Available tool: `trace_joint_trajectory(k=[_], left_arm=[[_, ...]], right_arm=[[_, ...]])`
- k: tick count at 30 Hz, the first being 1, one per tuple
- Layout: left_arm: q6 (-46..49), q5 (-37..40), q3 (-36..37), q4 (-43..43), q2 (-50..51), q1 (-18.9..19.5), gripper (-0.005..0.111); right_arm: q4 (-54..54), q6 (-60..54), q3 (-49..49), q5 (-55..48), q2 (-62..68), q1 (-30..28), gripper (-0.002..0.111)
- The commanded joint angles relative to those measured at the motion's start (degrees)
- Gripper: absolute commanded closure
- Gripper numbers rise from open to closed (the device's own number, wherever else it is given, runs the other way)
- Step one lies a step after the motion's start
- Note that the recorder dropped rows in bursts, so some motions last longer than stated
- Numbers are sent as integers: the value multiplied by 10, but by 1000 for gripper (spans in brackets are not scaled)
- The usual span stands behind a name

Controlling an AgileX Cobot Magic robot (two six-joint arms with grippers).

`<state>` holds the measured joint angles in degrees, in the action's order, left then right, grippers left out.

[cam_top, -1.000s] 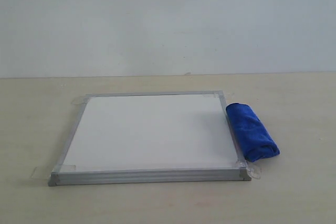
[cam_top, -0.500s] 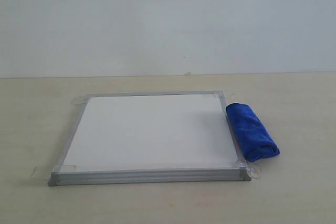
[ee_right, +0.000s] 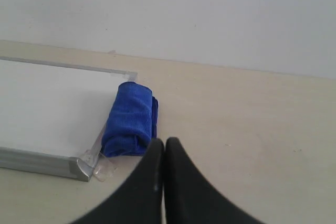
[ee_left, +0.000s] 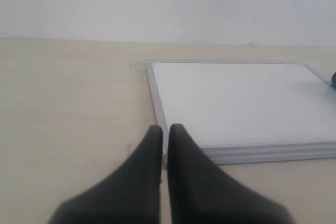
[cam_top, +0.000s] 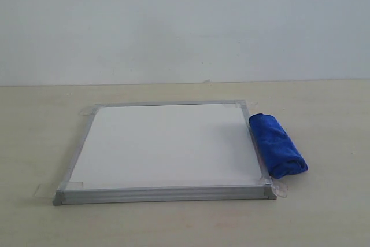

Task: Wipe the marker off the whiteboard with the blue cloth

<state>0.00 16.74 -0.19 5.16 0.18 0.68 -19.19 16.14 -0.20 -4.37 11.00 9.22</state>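
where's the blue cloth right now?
Exterior view, right side: the blue cloth lies rolled on the table against the whiteboard's right frame edge, nearer its front right corner.

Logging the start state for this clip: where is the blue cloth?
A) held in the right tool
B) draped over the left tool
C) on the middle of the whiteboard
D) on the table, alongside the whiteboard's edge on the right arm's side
D: the blue cloth lies rolled on the table beside the whiteboard, while the right tool and left tool are shut and hold nothing.
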Motion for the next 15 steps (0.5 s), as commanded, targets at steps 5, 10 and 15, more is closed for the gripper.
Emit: trace_joint_trajectory(k=[5, 10, 15], left_arm=[[0, -2, 2, 0, -2, -1, 103], [0, -2, 2, 0, -2, -1, 103], [0, -2, 2, 0, -2, -1, 103]], right_arm=[[174, -207, 2, -15, -6, 6, 108], [166, -173, 2, -42, -20, 6, 108], [167, -161, 2, -80, -39, 6, 108]])
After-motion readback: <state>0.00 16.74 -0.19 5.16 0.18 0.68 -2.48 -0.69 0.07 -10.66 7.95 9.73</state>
